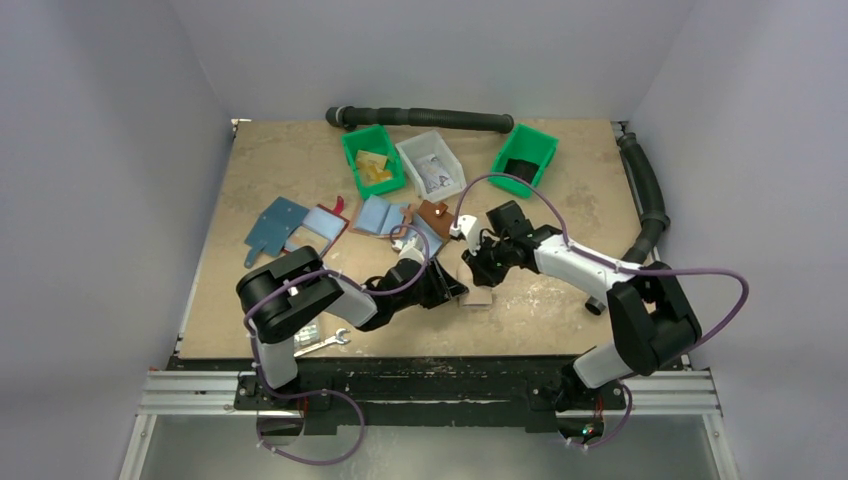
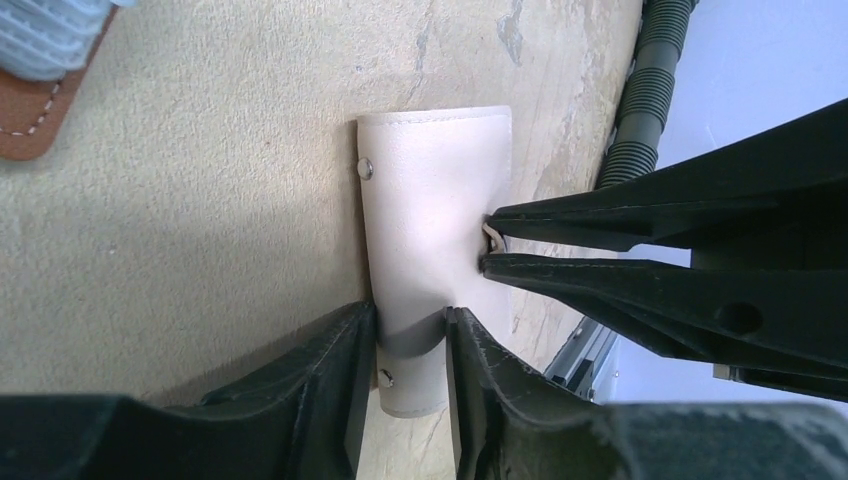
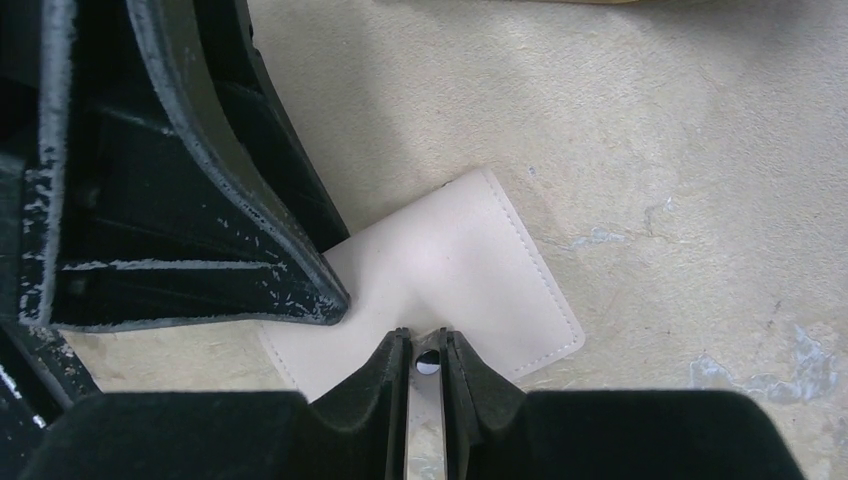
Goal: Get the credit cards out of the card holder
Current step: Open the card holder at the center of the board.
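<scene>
The card holder (image 1: 479, 297) is a flat cream case with stitched edges and metal snaps, lying on the table between the two arms. My left gripper (image 2: 410, 322) is closing on its narrow end, and the case (image 2: 430, 200) is between the jaws. My right gripper (image 3: 425, 345) is shut on a small snap tab at the long edge of the card holder (image 3: 455, 265). In the left wrist view the right gripper (image 2: 487, 245) pinches that edge from the right. In the top view the left gripper (image 1: 452, 290) and the right gripper (image 1: 478, 270) meet over it. The credit cards are hidden.
At the back stand two green bins (image 1: 372, 160) (image 1: 525, 155) and a whitish bin (image 1: 430, 162). Open brown wallets with blue lining (image 1: 325, 226) (image 1: 385, 215) and a blue-grey pouch (image 1: 274, 228) lie left of centre. A metal wrench (image 1: 325, 343) sits near the front-left edge. A black hose (image 1: 430, 118) runs along the back.
</scene>
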Tool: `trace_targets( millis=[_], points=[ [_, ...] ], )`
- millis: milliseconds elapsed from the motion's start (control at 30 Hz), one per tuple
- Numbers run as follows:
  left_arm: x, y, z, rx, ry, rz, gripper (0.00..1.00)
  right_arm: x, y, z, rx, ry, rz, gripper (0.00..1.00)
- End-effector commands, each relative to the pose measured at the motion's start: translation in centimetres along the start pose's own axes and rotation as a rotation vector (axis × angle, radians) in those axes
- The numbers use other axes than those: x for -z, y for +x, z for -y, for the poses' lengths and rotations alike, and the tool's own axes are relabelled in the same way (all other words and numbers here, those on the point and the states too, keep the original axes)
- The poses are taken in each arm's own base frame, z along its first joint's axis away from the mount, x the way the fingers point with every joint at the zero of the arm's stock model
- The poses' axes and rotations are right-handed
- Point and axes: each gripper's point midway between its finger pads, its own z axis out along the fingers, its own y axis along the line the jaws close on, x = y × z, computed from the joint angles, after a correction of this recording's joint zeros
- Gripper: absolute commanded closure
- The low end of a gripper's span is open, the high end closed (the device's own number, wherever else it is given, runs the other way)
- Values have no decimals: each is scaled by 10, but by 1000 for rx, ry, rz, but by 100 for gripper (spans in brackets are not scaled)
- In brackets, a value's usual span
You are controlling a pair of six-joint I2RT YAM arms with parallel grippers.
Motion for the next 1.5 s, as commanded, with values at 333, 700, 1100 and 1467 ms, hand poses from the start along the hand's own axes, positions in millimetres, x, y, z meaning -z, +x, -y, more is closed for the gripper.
trace_targets(
  millis=[333,700,1100,1467],
  points=[
    [8,28,-85,-55,-274,-79,99,29,-28,-1,6,-52,127,100],
    [25,14,-86,-57,-277,-3,100,40,-18,30,-36,83,117,100],
    [31,9,-70,-102,-224,5,99,16,30,56,-98,190,-96,100],
    [51,-13,-45,-196,-234,47,51,12,21,38,-152,80,-68,61]
  ],
)
